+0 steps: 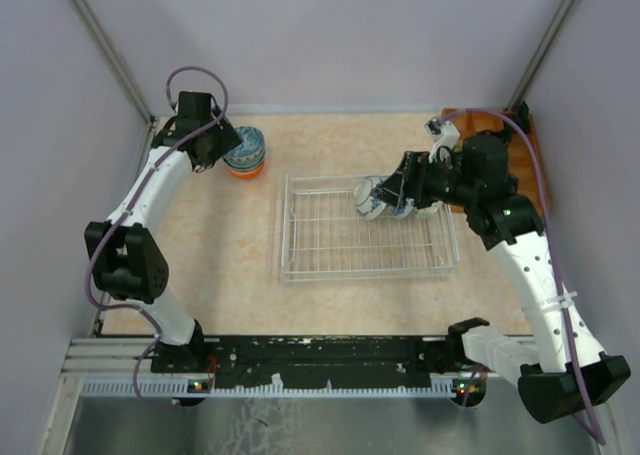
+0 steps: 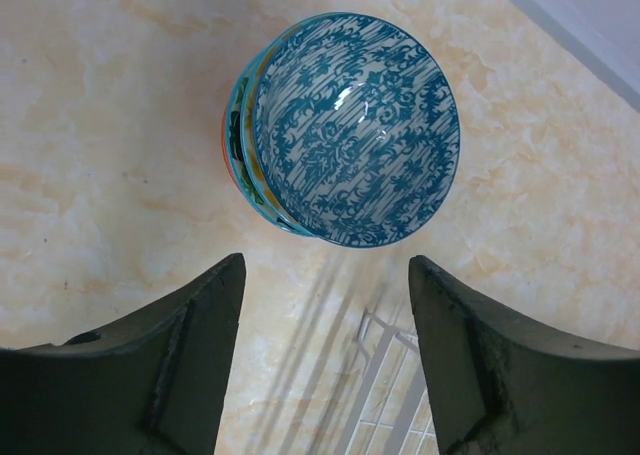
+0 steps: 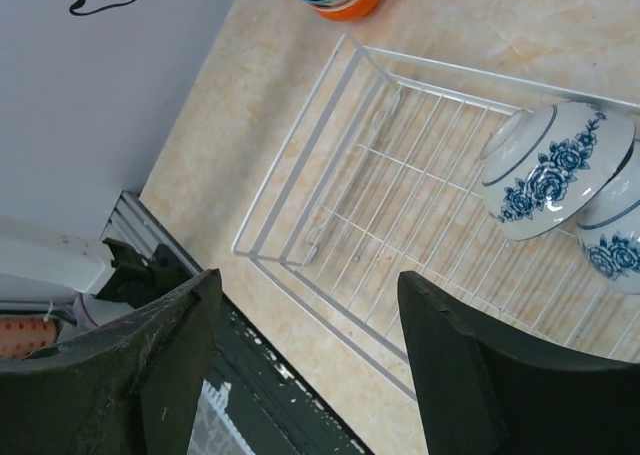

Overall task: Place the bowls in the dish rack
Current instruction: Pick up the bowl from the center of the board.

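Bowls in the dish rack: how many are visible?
2. One bowl lies in the far right part of the dish rack; a second bowl sits beside it. The right arm may hide others.

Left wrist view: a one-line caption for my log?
Open left gripper near stacked blue-patterned bowls on the table, rack corner at frame bottom.

- A round ceramic bowl with a dense blue pattern on white inside sits upright, topmost in a nested stack.
- Beneath it, rims of further bowls show at the left edge, the lowest being an orange-sided bowl.
- The stack stands on a pale beige marbled tabletop.
- The left gripper is spread wide, nothing between its dark fingers.
- A corner of a white wire dish rack shows between the fingers.
- A grey wall crosses the upper right corner.
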`<move>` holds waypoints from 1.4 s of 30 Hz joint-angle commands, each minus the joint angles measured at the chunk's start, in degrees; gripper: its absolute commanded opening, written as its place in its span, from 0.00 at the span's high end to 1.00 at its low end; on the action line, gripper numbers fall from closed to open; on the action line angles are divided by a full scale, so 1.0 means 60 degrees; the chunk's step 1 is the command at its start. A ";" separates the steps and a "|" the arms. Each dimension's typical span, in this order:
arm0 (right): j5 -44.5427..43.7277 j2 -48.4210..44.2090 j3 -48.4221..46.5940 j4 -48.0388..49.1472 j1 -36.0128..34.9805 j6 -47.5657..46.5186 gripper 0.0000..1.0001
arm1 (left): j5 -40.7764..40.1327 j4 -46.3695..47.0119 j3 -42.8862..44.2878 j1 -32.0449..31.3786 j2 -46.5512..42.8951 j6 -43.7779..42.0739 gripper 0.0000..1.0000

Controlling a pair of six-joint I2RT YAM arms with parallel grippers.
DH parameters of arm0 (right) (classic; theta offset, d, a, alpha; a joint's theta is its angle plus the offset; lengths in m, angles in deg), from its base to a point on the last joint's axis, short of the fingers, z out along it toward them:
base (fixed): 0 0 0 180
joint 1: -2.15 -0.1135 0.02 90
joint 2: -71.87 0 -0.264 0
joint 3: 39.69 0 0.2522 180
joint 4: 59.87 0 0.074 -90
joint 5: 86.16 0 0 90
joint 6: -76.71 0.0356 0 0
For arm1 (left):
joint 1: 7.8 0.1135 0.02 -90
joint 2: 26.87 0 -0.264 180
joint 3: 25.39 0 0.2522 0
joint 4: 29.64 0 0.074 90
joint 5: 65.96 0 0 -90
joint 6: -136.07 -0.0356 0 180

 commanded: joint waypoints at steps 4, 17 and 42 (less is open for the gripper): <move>0.0041 0.0206 -0.0061 0.0736 -0.0286 -0.0228 0.29 | -0.0321 -0.0292 0.0727 0.0058 0.1007 0.0385 0.40; 0.0005 0.0438 0.0094 0.0826 -0.0777 -0.0226 0.29 | -0.0080 -0.0320 0.1468 0.0060 0.2170 0.0589 0.63; 0.0203 0.0521 0.0337 0.1175 -0.0800 -0.0097 0.29 | 0.0580 -0.0566 0.2457 0.0235 0.1976 0.0274 1.00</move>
